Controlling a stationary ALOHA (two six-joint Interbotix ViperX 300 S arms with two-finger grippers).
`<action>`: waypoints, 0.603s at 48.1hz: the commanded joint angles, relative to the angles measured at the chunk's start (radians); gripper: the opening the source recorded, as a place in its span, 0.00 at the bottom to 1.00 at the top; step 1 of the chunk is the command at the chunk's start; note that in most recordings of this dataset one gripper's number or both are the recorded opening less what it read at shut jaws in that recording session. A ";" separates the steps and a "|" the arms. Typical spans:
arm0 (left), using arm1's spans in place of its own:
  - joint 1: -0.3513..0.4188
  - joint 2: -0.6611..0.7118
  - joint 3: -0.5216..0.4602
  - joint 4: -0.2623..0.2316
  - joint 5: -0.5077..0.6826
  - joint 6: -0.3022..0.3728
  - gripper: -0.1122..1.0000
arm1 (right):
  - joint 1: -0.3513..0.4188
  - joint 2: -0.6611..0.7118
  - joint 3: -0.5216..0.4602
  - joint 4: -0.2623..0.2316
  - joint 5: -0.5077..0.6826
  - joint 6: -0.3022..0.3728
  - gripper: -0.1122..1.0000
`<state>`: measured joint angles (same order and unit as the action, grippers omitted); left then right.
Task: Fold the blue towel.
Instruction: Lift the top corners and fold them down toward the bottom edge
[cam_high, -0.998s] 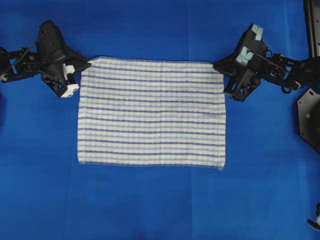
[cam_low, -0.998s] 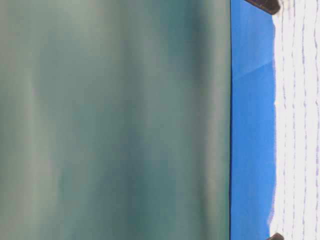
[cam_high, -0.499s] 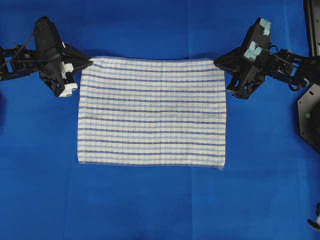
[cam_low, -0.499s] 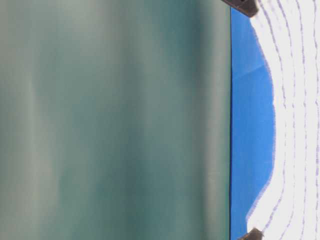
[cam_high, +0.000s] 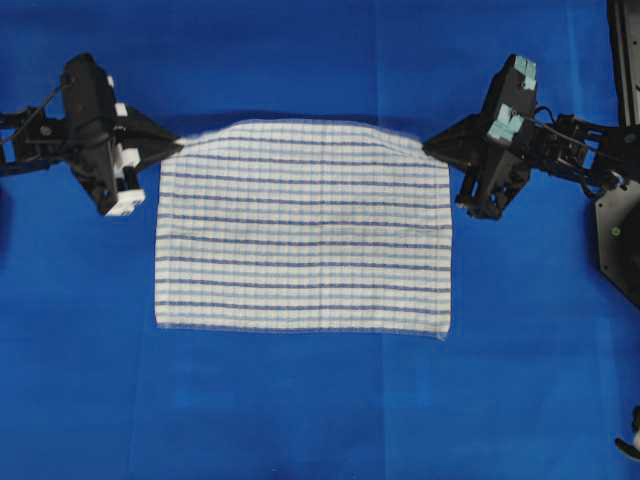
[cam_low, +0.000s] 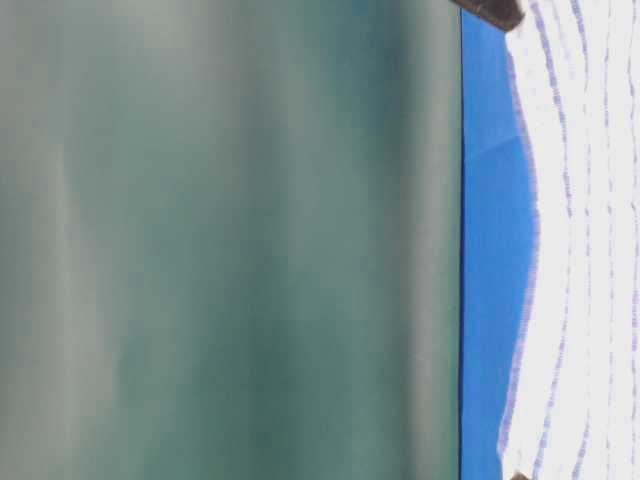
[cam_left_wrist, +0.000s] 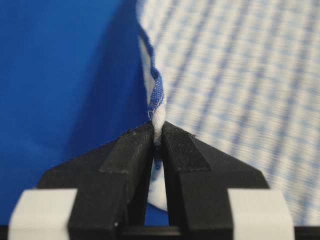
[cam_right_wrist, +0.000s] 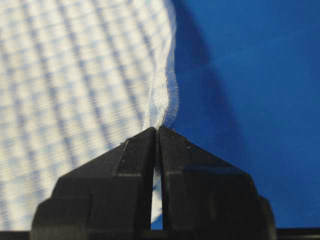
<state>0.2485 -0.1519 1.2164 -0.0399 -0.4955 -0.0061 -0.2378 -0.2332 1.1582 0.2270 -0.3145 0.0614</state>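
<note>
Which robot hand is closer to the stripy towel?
Neither: it's a tie. The left gripper pinches the striped towel at its far left corner, and the right gripper pinches its far right corner.

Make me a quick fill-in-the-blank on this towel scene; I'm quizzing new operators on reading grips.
1. The left gripper is shut on a ____ of the blue towel.
2. The right gripper is ____ on the towel's other far corner.
3. The towel lies on a plain ____ sheet.

Missing words: corner; shut; blue
</note>
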 joint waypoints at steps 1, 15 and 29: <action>-0.051 -0.054 0.008 0.000 -0.005 -0.002 0.13 | 0.044 -0.054 0.000 0.026 0.029 0.005 0.12; -0.215 -0.206 0.061 -0.002 -0.005 -0.032 0.13 | 0.189 -0.204 0.031 0.121 0.095 0.005 0.12; -0.359 -0.284 0.074 0.000 0.038 -0.049 0.13 | 0.308 -0.236 0.049 0.196 0.097 0.005 0.12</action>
<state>-0.0721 -0.4234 1.3054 -0.0399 -0.4602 -0.0537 0.0430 -0.4679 1.2149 0.4111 -0.2148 0.0675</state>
